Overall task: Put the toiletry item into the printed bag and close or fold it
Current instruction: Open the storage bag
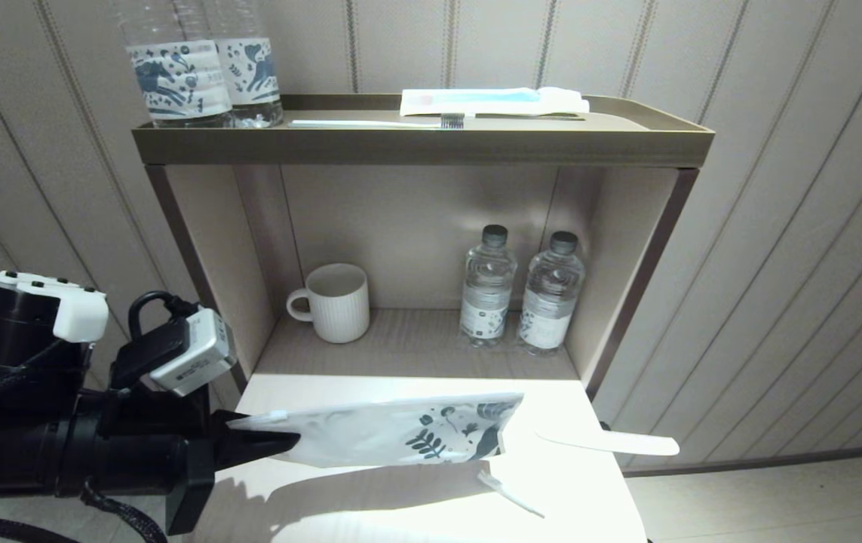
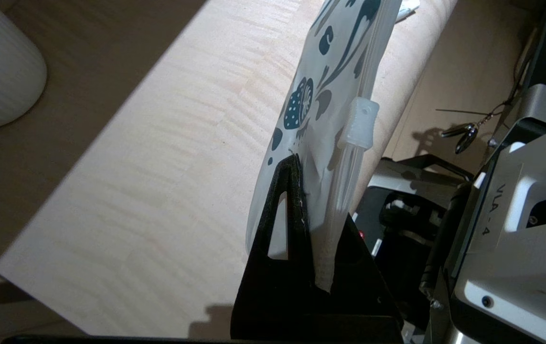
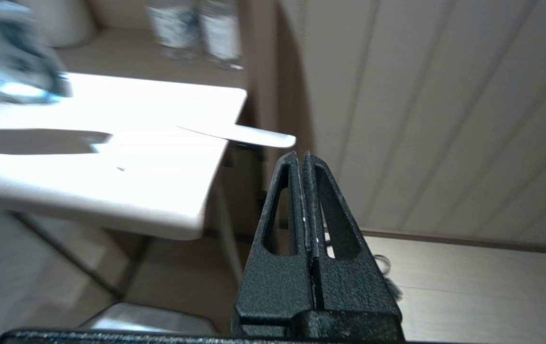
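Note:
The printed bag (image 1: 400, 434), a white pouch with blue leaf print at its right end, hangs level just above the white table (image 1: 589, 520). My left gripper (image 1: 280, 443) is shut on the bag's left end. The left wrist view shows the bag (image 2: 323, 95) pinched between the black fingers (image 2: 292, 200), with its zip slider (image 2: 361, 117) beside them. A flat white comb (image 1: 611, 443) lies on the table's right edge, sticking out past it. My right gripper (image 3: 302, 155) is shut and empty, well above table height off the table's right side, near the comb (image 3: 253, 135). It is out of the head view.
A thin white strip (image 1: 510, 494) lies on the table under the bag's printed end. The open shelf behind holds a white mug (image 1: 336, 302) and two water bottles (image 1: 487, 286). On top are two more bottles (image 1: 174, 68), a toothbrush (image 1: 378, 123) and a blue-striped white packet (image 1: 491, 100).

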Controlling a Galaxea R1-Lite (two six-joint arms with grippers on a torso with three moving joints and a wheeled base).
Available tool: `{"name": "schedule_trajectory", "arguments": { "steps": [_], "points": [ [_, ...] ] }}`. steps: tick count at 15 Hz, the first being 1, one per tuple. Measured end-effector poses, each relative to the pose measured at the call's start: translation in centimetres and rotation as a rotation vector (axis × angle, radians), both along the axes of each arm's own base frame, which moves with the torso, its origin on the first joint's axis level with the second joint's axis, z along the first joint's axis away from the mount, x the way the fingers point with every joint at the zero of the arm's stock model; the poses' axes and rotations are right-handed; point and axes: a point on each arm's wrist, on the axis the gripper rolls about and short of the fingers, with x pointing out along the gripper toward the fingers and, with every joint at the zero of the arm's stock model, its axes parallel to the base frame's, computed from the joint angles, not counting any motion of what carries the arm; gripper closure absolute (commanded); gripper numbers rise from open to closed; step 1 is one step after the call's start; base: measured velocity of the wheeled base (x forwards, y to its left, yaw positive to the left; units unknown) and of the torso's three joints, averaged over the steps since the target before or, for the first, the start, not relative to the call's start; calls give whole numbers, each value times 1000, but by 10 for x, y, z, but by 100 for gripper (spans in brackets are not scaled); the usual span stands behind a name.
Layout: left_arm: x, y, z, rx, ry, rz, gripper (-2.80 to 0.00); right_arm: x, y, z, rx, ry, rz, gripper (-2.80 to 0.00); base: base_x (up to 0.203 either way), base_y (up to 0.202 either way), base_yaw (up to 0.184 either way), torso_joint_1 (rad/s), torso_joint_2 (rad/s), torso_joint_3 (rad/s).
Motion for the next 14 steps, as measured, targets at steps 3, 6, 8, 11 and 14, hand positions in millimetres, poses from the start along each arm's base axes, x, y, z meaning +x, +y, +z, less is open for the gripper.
{"name": "schedule_trajectory", "arguments": {
  "steps": [3,6,8,11,14],
  "points": [
    [5,-11,-2,13,10,-33,0,-7,3,52,52,26,138,0,0,0,0,0,0,0],
    [10,-23,-5,33,16,-52,0,9,7,99,98,112,310,0,0,0,0,0,0,0],
    [14,-34,-2,36,12,-81,0,28,10,125,124,190,442,0,0,0,0,0,0,0],
    [21,-51,8,51,33,-121,0,75,16,152,153,326,642,0,0,0,0,0,0,0],
    [27,-74,17,74,27,-126,0,128,39,163,82,430,734,0,0,0,0,0,0,0]
  ]
}}
